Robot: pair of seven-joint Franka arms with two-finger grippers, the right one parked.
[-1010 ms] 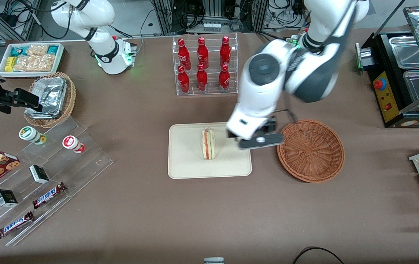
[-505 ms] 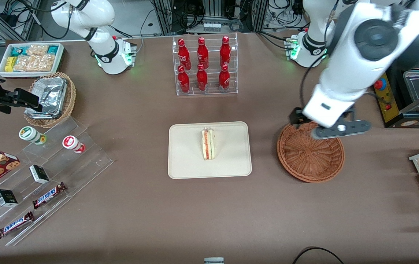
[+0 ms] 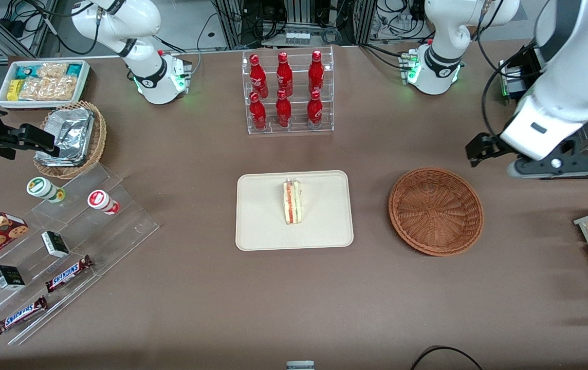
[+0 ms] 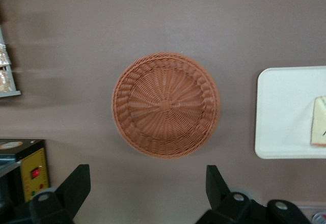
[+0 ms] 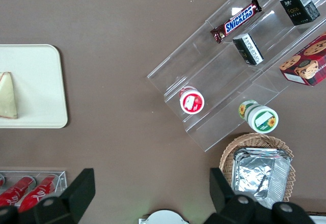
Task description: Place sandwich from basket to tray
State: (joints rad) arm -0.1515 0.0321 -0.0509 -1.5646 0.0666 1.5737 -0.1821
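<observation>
While hand (image 4: 142, 193) hovers open, sandwich (image 3: 292, 201) on tray (image 3: 263, 226)

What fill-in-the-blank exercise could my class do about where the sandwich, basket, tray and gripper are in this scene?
1. The sandwich lies on the ____.
2. The basket holds ____.
3. The gripper has its fingers ____ and holds nothing.
4. Beside the tray, toward the working arm's end of the table, sits the ____.

Missing words: tray; nothing; open; basket
</observation>
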